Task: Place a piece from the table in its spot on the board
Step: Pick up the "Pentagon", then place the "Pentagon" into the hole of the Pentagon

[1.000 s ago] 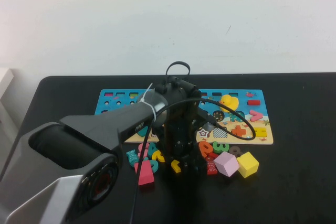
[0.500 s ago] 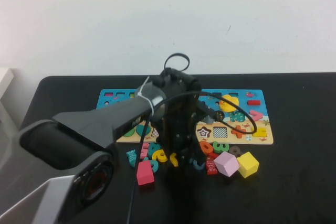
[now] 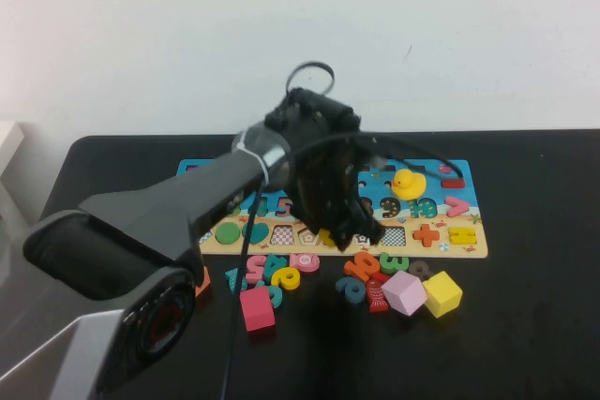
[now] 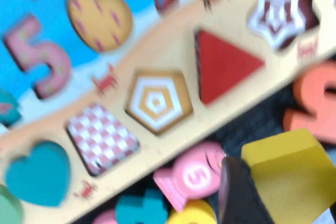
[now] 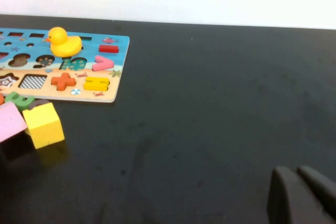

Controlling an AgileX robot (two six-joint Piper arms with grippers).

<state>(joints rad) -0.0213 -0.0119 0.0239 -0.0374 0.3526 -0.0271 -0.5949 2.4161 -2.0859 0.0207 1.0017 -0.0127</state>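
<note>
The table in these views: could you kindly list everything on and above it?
Black matte tabletop: one, black, under everything.
Long wooden puzzle board: one, blue and tan, mid-table.
Small yellow duck: one, yellow, on the board.
Pentagon-shaped recess: one, pale-rimmed, shape row, unfilled.
Loose number pieces: several, mixed colours, before the board.
Wooden blocks: four, lilac, red, yellow, orange, among the numbers.
Flat yellow wooden pentagon: one, yellow, in left jaws.
Left gripper: one, black, over the shape row, jaws shut on the pentagon.
Right gripper: one, black, right of board, jaws shut.
</note>
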